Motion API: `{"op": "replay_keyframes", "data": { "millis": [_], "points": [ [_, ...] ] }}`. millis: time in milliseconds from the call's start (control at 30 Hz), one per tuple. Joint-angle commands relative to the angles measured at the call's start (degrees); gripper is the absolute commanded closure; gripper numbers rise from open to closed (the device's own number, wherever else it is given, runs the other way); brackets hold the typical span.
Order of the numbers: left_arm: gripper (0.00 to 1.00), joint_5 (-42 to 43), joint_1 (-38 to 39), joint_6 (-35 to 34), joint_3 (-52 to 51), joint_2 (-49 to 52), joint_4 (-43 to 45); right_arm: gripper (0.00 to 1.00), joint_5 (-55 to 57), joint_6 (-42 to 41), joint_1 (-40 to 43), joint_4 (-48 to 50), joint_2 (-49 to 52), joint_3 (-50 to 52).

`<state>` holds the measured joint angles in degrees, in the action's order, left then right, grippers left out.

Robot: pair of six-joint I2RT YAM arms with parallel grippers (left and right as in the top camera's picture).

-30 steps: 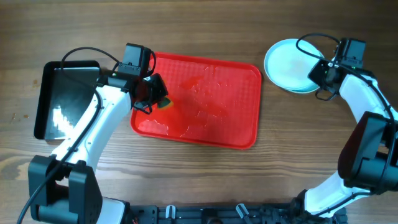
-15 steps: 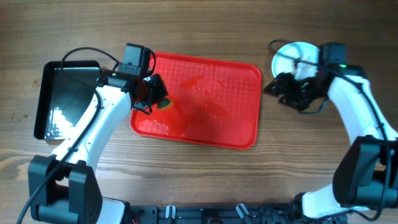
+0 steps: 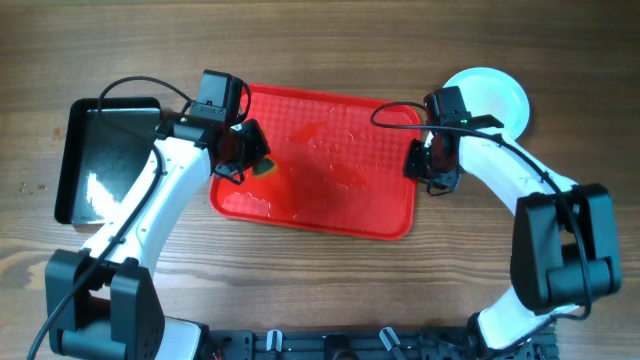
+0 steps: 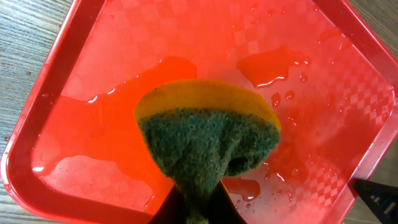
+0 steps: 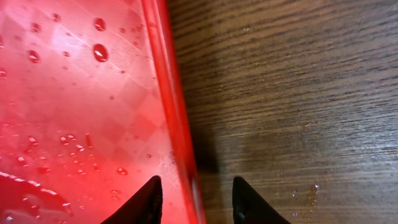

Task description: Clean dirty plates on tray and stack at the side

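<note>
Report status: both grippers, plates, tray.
Left gripper shut on sponge over tray. Right gripper open, jaws astride tray's right rim. Plates on table, off tray. Tray wet, nothing blocking.

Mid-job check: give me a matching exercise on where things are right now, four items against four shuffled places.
Items:
1. sponge
2. plates
3. black tray
4. right hand

Places:
A. on the table, left of everything else
B. open, astride the red tray's right rim
C. on the table beyond the red tray's right end
D. held over the red tray's wet left part

Pairs: 1-D, 2-C, 3-A, 4-B
</note>
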<state>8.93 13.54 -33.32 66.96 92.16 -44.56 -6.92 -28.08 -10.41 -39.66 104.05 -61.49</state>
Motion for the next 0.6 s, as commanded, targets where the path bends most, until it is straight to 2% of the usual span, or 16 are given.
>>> {"op": "replay_keyframes", "data": {
  "millis": [0, 33, 67, 200, 300, 333, 467, 567],
  "points": [
    [0.94, 0.7, 0.2, -0.1, -0.4, 0.5, 0.1, 0.62, 0.9, 1.2, 0.0, 0.7, 3.5, 0.5],
    [0.94, 0.7, 0.2, -0.1, -0.4, 0.5, 0.1, 0.64, 1.1, 1.4, 0.0, 1.1, 4.1, 0.5],
    [0.94, 0.7, 0.2, -0.1, -0.4, 0.5, 0.1, 0.75, 1.1, 2.9, 0.0, 1.9, 4.4, 0.5],
    [0.94, 0.7, 0.2, -0.1, -0.4, 0.5, 0.1, 0.8, 1.4, 11.7, 0.0, 6.3, 4.4, 0.5],
    [0.94, 0.7, 0.2, -0.1, -0.4, 0.5, 0.1, 0.8, 4.2, 14.1, 0.0, 9.7, 4.4, 0.5],
    [0.94, 0.7, 0.2, -0.1, -0.4, 0.5, 0.1, 0.86, 4.5, 15.0, 0.0, 11.3, 4.4, 0.5],
    [0.94, 0.7, 0.2, -0.1, -0.4, 0.5, 0.0, 0.93, 6.1, 16.7, 0.1, 15.5, 4.4, 0.5],
    [0.94, 0.7, 0.2, -0.1, -0.4, 0.5, 0.0, 0.92, 5.7, 19.5, 0.8, 19.2, 4.4, 0.5]
  ]
}}
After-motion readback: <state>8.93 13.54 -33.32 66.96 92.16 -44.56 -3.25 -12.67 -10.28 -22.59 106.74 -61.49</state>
